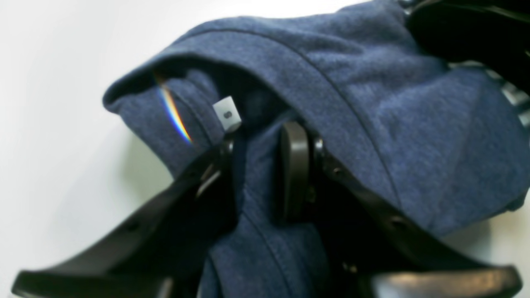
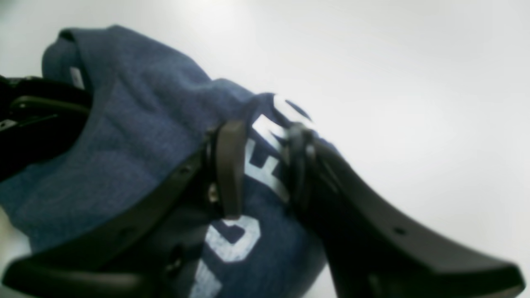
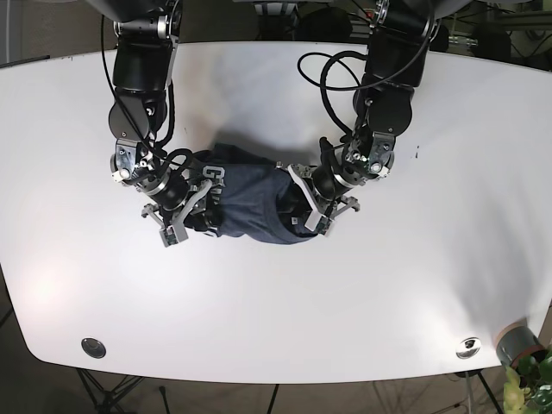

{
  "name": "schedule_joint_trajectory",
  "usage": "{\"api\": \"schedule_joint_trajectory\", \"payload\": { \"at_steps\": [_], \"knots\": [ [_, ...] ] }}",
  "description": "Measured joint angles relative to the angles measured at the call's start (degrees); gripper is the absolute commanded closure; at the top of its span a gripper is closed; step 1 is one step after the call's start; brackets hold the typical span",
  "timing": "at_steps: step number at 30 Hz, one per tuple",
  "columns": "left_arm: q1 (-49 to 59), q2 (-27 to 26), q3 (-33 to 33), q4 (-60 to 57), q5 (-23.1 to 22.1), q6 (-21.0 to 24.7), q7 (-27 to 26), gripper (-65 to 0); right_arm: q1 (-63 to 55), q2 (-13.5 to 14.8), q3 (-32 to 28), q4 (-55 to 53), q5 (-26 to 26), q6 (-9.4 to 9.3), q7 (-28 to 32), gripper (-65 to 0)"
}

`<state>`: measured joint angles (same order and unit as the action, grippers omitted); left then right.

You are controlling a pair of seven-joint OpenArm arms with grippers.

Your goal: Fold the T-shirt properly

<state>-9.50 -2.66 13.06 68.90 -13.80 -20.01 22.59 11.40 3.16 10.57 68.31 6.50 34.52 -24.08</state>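
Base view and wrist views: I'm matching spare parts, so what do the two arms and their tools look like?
Both arms are black, built of chunky cylindrical segments, with loose black cables looping beside them. Pale grey-white brackets sit near each wrist. The left tool and right tool each have two long, curved matte-black fingers ending in flat, rounded rectangular pads, with small screw holes along the fingers. No readable markings show.

A white counter (image 3: 483, 216) with rounded corners fills most of the base view, glossy and evenly lit. Two round metal fittings sit near its front edge, one at the left (image 3: 93, 348) and one at the right (image 3: 468, 347). Dark floor (image 3: 34, 30) shows beyond it.
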Motion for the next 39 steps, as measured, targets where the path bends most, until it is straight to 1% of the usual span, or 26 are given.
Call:
{"api": "schedule_joint_trajectory", "payload": {
  "at_steps": [4,8,10,12,14,16,18,22,26,28,31,34,36,39],
  "knots": [
    [-0.5,0.0,0.0,-0.3,0.0,0.0,0.2,-13.2,0.2,0.5,-0.1,-1.9,0.5,0.02,2.0,-16.0],
    [-0.5,0.1,-0.6,0.3,0.1,-0.2,0.8,-13.1,-0.3,0.6,-0.1,-0.2,1.0,0.07,1.0,-16.0],
    [0.1,0.3,-2.4,3.2,1.0,-0.1,3.0,-13.1,-0.8,0.6,-0.2,3.1,1.9,-0.02,-2.3,-16.0],
    [0.8,0.0,-4.0,6.4,1.9,0.5,3.8,-13.2,-1.0,0.7,-0.1,6.2,4.6,-0.09,-6.6,-16.0],
    [1.1,-0.5,-5.3,10.1,2.3,1.5,3.5,-13.2,-0.8,1.7,-0.2,8.9,5.9,-0.09,-10.4,-16.0],
    [1.5,-1.0,-5.7,13.6,2.2,1.5,3.5,-13.2,-0.6,2.5,0.0,11.7,7.3,-1.05,-12.0,-16.2],
    [2.4,-0.9,-5.8,16.6,2.2,1.5,3.3,-13.2,-0.1,2.8,0.1,13.9,7.4,-1.33,-13.0,-16.2],
    [5.5,-0.2,-5.2,20.4,2.2,0.9,3.2,-13.2,2.5,2.8,-0.1,14.1,7.8,-1.07,-15.4,-16.2],
    [9.4,-1.4,-5.1,21.5,2.2,0.7,3.6,-13.2,5.5,4.0,-0.5,9.6,8.2,-1.03,-15.1,-16.0],
    [11.1,-2.4,-5.3,22.1,2.3,1.0,3.6,-13.2,7.3,4.4,-0.4,5.7,7.7,-1.18,-15.2,-16.0],
    [12.9,-2.6,-5.4,22.1,2.4,1.4,3.6,-13.2,9.6,4.9,-0.3,-0.3,7.1,-1.22,-13.9,-16.0],
    [14.4,-2.2,-5.1,22.1,2.2,1.0,3.5,-13.2,11.0,4.7,-0.5,-6.3,7.5,-1.07,-9.0,-16.0],
    [14.7,-2.1,-5.0,21.8,2.2,0.9,3.5,-13.2,11.4,5.0,-0.7,-9.6,8.2,-0.48,-5.9,-16.0],
    [14.1,-2.1,-5.2,19.5,2.2,0.9,3.2,-13.2,11.8,5.9,-2.8,-13.5,7.7,-0.92,-3.4,-16.0]
  ]
}}
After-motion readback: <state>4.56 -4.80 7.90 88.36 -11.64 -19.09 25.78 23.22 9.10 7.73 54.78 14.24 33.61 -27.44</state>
